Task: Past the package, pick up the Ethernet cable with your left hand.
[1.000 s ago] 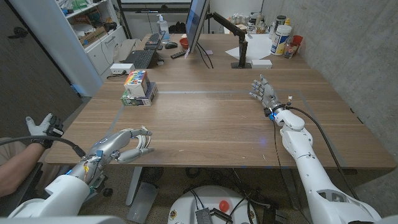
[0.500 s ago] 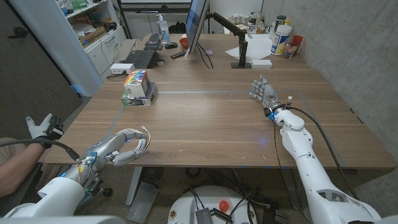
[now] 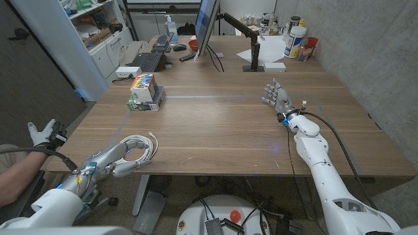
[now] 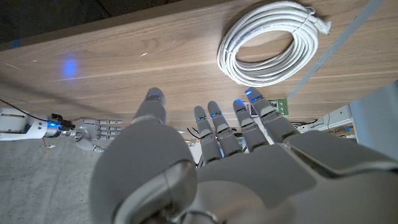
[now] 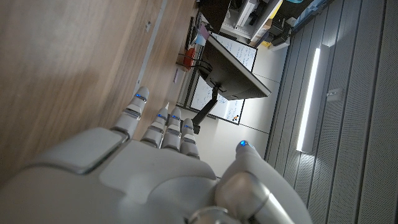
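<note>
A coiled white Ethernet cable [image 3: 139, 145] lies on the wooden table near its front left edge; the left wrist view shows the coil [image 4: 270, 46] just beyond my fingertips. My left hand [image 3: 112, 160] hovers at the table's edge just short of the coil, fingers spread and holding nothing [image 4: 211, 155]. The package, a colourful box [image 3: 145, 90], stands farther back on the left. My right hand [image 3: 277, 98] hovers edge-on above the right side of the table with its fingers straight and apart [image 5: 155, 180], far from the cable.
A person's gloved hand [image 3: 43, 133] shows at the left edge, beside the table. A monitor [image 3: 206, 26], keyboards [image 3: 147, 61], a stand [image 3: 253, 52] and containers [image 3: 295, 39] crowd the back. Bare wood [image 3: 215, 124] stretches between my hands.
My left hand has drawn back toward the table's front edge, uncovering most of the cable coil, which stays on the table. The right hand has not moved.
</note>
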Available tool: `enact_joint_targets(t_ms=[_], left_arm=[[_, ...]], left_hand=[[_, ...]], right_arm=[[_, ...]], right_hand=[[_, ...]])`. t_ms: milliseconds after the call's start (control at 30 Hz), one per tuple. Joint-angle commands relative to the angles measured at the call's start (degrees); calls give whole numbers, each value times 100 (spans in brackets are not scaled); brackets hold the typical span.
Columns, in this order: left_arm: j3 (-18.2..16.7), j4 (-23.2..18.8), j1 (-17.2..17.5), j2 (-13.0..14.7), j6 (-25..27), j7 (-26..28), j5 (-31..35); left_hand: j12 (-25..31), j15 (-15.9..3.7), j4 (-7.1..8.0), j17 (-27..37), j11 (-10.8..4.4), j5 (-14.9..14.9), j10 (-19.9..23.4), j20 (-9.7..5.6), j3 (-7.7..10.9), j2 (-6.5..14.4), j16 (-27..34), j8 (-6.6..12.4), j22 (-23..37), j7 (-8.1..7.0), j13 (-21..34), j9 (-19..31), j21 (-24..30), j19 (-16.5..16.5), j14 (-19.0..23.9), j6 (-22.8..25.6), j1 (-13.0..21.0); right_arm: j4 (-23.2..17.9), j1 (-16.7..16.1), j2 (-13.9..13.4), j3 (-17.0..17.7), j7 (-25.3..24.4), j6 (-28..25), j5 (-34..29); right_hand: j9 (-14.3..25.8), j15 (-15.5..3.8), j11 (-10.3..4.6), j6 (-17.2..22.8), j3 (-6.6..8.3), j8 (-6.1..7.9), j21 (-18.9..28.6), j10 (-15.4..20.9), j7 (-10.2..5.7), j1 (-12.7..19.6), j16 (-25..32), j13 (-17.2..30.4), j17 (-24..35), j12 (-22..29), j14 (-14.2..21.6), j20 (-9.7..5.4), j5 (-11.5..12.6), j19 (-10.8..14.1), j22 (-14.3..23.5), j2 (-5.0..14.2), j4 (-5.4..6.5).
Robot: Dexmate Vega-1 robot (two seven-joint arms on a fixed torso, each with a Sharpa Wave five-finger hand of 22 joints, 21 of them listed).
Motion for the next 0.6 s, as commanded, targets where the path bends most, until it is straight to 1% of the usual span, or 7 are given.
enact_joint_targets(t_ms=[33,100,133,200,233,333,600], left_arm=[[-56,122,289,-185,-421,554,687],[-54,129,273,-223,-456,551,716],[-55,190,338,-240,-542,719,911],[-57,196,321,-278,-579,713,937],[-63,244,369,-291,-629,815,1099],[-84,302,383,-330,-700,862,1240],[-153,393,391,-457,-834,869,1332]], left_hand=[[-9,-693,-23,20,-19,52,-13,-26,-4,-11,-14,-15,14,-17,27,18,-8,26,21,-53,16],[-6,-707,-33,18,-25,56,-3,-42,0,-9,-16,-13,14,-22,31,18,-6,35,22,-49,34],[-2,-739,-50,15,-45,63,13,-50,4,-7,-12,-7,13,-44,37,18,-5,47,45,-34,69],[7,-752,-63,13,-49,68,39,-82,-1,-18,-14,-4,13,-45,44,18,0,69,53,-30,90],[9,-764,-66,12,-60,70,45,-88,-4,-22,-14,-3,13,-53,47,19,0,73,58,-27,96],[15,-796,-72,13,-82,76,64,-106,-10,-24,-12,1,13,-55,54,19,7,99,75,-20,111],[23,-827,-80,19,-110,86,86,-118,-27,-35,-8,17,13,-74,68,21,1,102,103,10,134]], right_arm=[[17,10,2,2,-20,1,-13],[18,10,2,2,-20,2,-13],[10,7,5,5,-32,-4,-15],[9,7,5,5,-33,-5,-16],[16,6,-1,2,-22,11,-18],[7,3,1,0,-29,0,-20],[7,5,4,3,-46,-4,-24]], right_hand=[[22,-18,-1,-26,-23,16,2,-48,9,-17,15,3,3,26,-29,-22,31,-17,15,-9,-20],[22,-10,-3,-29,-23,15,2,-47,5,-17,15,3,3,28,-31,-20,31,-19,15,-8,-20],[22,-9,-2,-29,-23,16,1,-47,8,-17,15,3,3,28,-31,-20,32,-19,15,-8,-19],[22,-10,2,-29,-23,16,1,-49,7,-17,15,3,3,28,-34,-21,32,-20,15,-7,-19],[22,-11,2,-29,-23,16,1,-46,7,-17,16,3,3,29,-30,-18,32,-21,15,-7,-19],[22,-9,3,-30,-23,16,0,-44,3,-17,16,3,3,31,-32,-19,32,-22,15,-7,-19],[22,-20,-8,-37,-23,16,0,-52,2,-16,19,3,2,30,-31,-17,33,-24,15,-5,-19]])
